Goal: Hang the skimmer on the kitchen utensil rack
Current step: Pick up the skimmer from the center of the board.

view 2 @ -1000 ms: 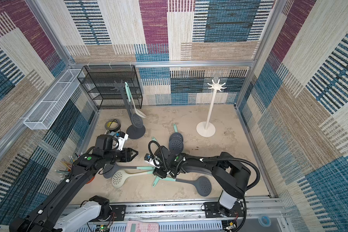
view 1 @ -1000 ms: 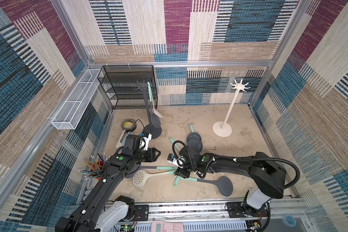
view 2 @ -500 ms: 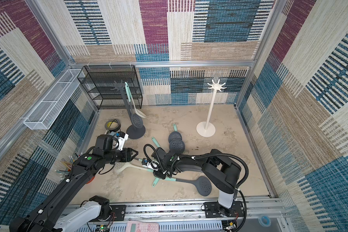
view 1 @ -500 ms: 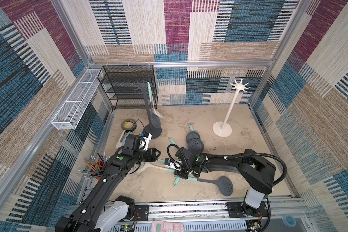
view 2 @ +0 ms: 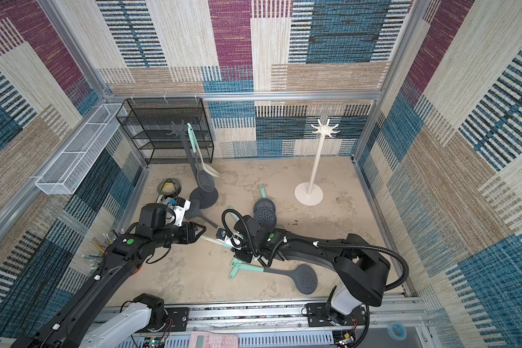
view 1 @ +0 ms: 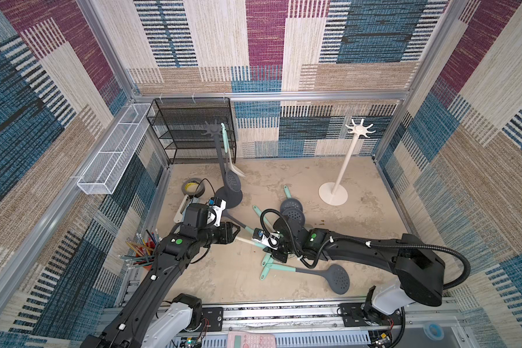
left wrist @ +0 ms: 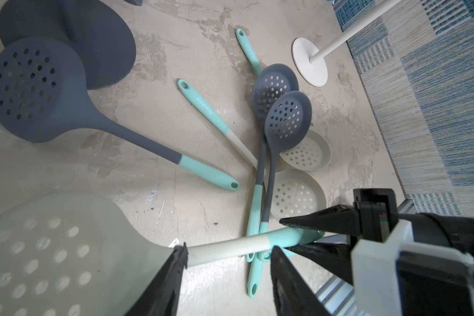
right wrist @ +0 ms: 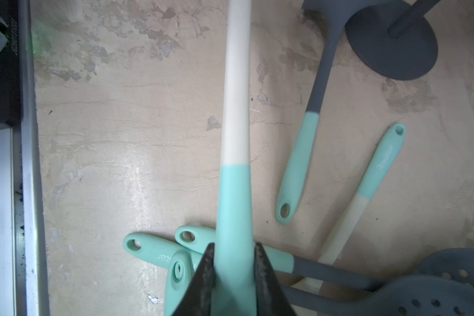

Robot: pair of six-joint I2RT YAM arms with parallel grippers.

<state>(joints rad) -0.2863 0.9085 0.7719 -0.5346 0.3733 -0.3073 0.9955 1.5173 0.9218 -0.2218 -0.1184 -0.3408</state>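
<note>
The right end effector [right wrist: 234,245] is clamped narrow on the teal handle of the cream skimmer [right wrist: 236,82], pinching it from both sides. The shaft runs straight out to the left end effector [left wrist: 229,247], where the jaws stand parted and the cream neck lies across their tips, gripped by neither. Underneath, loose skimmers [left wrist: 288,117] fan out over the surface [view 1: 223,280]. The grey utensil rack [view 1: 222,156], with a dark skimmer [view 1: 232,180] hanging on it, stands just beyond the left arm. The white rack [view 1: 345,159] is well apart, off to the right.
</note>
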